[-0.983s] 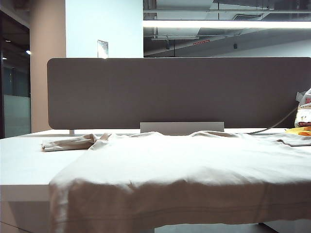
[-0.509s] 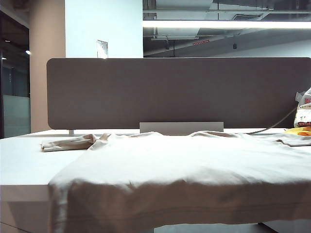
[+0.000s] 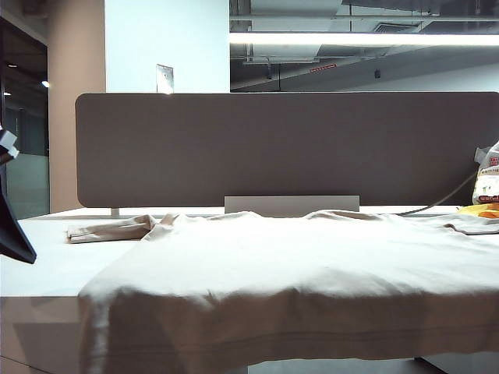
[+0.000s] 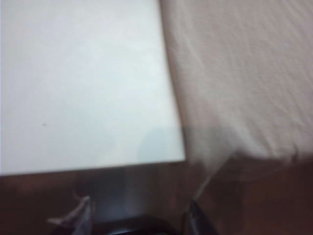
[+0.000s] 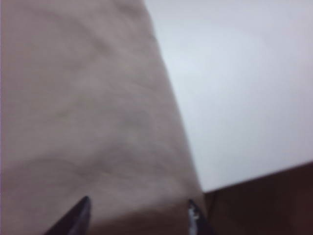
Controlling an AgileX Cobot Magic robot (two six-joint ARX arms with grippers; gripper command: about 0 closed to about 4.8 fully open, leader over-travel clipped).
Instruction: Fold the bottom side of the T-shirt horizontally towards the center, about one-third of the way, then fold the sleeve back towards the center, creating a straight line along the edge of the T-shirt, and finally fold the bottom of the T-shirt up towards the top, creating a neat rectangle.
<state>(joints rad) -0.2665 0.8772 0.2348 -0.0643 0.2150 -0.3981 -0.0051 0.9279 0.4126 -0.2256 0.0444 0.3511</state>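
Nearest you, the bottom of the T-shirt (image 3: 296,343) hangs over the front edge of the table (image 3: 39,273), hem band showing. The T-shirt (image 3: 296,261) lies flat across nearly the full tabletop, unfolded, 1 sleeve (image 3: 109,229) bunched far left, collar toward the grey partition (image 3: 288,148).

Left gripper (image 4: 139,215): fingertips apart, nothing between them, hovering off the table's front edge just beside the shirt's side edge. In the exterior view only a dark piece of an arm (image 3: 12,218) shows at the left border.

Right gripper (image 5: 139,213): fingertips also apart, empty, above the shirt fabric near its other side edge and the table corner. It is not visible in the exterior view.

Judgement: fold 1 not started; you're in the approach. To do it well:
- Come down with both grippers on the bottom hem, 1 near each side edge.
- Pinch only the top layer pair, shallow bite.
- Lift both together, keep the edge taut, lay it parallel at about one-third.
- Watch the overhanging hem; it may drag and skew the fold.

Far right, a bag (image 3: 490,183) and cable (image 3: 437,204) sit beyond the shirt; stay clear.
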